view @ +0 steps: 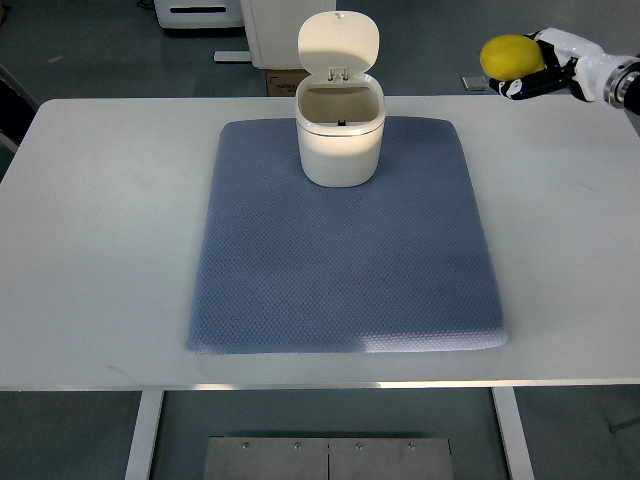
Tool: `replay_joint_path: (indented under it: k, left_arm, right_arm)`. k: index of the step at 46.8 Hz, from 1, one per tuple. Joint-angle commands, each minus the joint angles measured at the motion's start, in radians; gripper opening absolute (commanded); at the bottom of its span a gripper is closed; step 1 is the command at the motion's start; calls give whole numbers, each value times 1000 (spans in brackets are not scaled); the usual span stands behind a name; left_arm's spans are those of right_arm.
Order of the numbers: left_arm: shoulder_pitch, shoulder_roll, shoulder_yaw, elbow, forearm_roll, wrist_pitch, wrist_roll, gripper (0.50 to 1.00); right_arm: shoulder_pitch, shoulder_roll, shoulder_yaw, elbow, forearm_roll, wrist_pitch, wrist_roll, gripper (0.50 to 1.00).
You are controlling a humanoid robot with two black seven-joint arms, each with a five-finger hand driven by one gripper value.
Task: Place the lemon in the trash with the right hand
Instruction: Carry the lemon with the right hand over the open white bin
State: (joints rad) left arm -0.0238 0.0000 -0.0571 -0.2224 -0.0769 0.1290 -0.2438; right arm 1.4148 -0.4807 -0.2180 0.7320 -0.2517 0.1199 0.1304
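Mat (345,250) lies centred on the desk (100,250); trash bin (340,140) stands on the mat's far edge, lid (338,45) hinged up behind the opening. Right robot hand (535,72) sits beyond the desk's far right corner, holding the lemon (510,55), well right of the bin.

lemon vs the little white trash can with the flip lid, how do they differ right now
The yellow lemon is held in the right hand, up beyond the table's far right edge; the small white trash can stands on the blue mat. The lemon is bright yellow, rounded and smaller; the can is cream-white, taller, lid open. Both have rounded outlines.
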Motion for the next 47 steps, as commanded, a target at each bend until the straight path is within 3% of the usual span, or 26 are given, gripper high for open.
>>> replay_joint_path:
  k: [1,18,43,47]
  left_arm:
    - [1,0,0,0,0,0,0,1000]
    - [-1,0,0,0,0,0,0,1000]
    - [1,0,0,0,0,0,0,1000]
    - [-1,0,-1,0,0,0,0,1000]
  right_arm:
    - [19,39,5,0,17,-5,-23,500]
    - [76,211,2,-22,46,-69,-94,500]
    - [69,407,-6,-192,37,-71,-170,500]
    - [73,409,-4,-197,37,-71,-175,545]
